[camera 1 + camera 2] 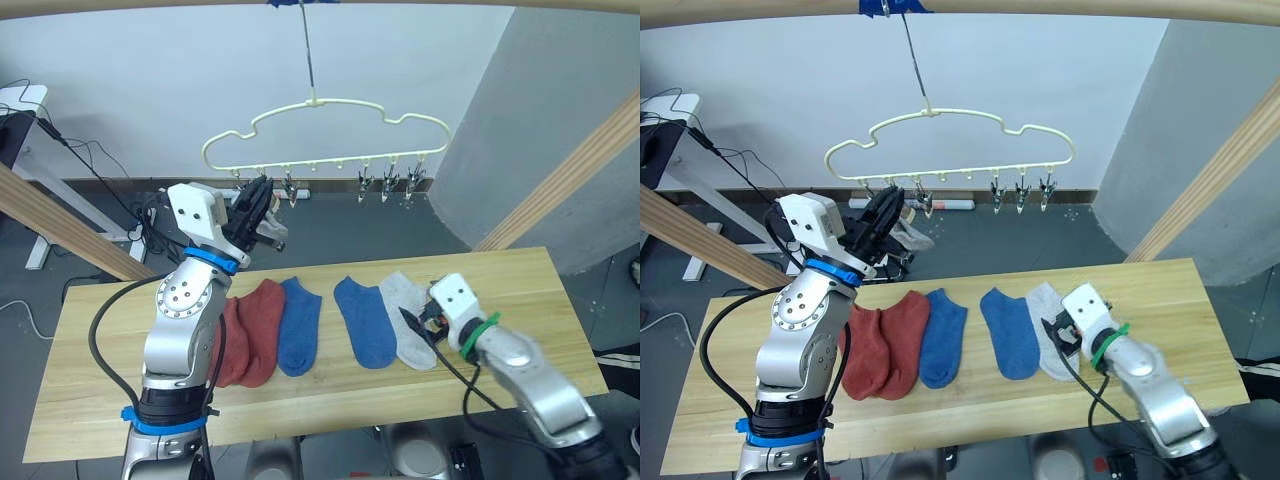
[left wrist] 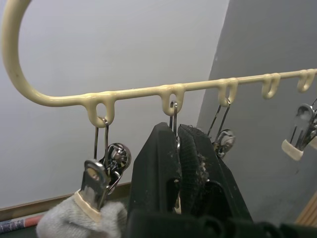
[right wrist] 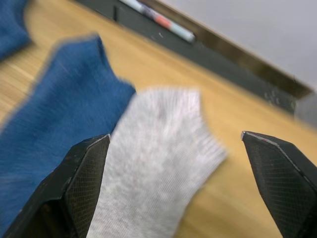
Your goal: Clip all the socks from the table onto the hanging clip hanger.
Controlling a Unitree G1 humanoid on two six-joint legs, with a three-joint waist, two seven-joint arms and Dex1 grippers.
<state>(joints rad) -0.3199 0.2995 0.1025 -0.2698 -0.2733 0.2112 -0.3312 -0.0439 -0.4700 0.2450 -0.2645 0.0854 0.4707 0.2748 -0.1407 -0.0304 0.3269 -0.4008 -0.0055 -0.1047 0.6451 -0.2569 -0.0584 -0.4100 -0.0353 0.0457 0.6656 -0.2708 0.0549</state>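
Note:
The cream clip hanger [image 1: 330, 103] hangs from a metal hook over the table's [image 1: 520, 280] far edge. One light grey sock [image 2: 79, 220] hangs from its leftmost clip. My left gripper [image 2: 177, 130] is raised to the neighbouring clip [image 2: 173, 111] and is shut on it. On the table lie two rust-red socks [image 1: 255, 330], two blue socks [image 1: 298, 325] [image 1: 365, 320] and a light grey sock [image 1: 410, 315]. My right gripper [image 3: 176, 135] is open just above this grey sock's cuff end.
Slanted wooden posts stand at the left [image 1: 60, 230] and right [image 1: 570, 170], under a wooden rail with blue tape [image 1: 300, 3]. Three bare clips [image 1: 390, 183] hang at the hanger's right end. A white desk with cables [image 1: 25, 100] stands behind at the left.

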